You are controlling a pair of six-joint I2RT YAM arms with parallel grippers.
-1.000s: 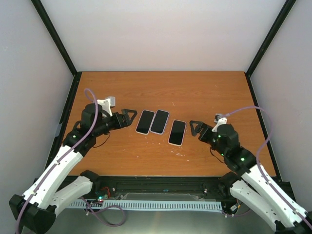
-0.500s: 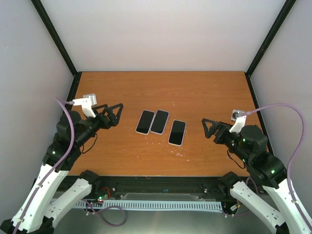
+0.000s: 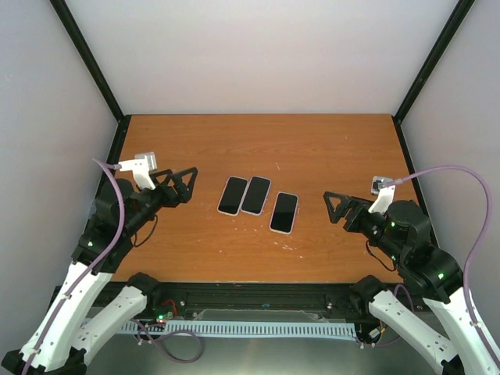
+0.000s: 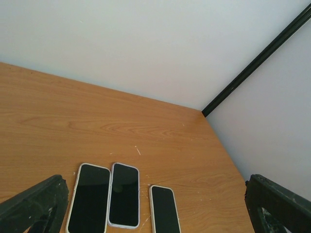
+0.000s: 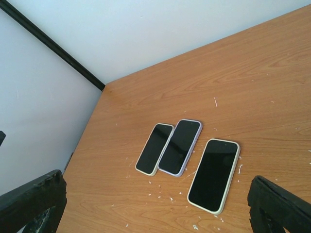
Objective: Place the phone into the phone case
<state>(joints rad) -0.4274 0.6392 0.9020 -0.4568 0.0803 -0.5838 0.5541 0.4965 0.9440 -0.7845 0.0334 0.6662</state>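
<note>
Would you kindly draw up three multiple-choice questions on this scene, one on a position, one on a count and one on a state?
1. Where does the lone phone lie relative to the touching pair of phones?
A. To their left
B. To their right, nearer the arms
C. Stacked on top of them

2. How many phones lie on the table?
A. Two
B. Three
C. Four

3. How do the left gripper and right gripper stand?
A. Both open and empty
B. Both shut
C. One holds a phone

Answers:
1 B, it lies apart on the right arm's side.
2 B, three dark screens face up.
3 A, each gripper's jaws are spread wide, clear of the phones.
</note>
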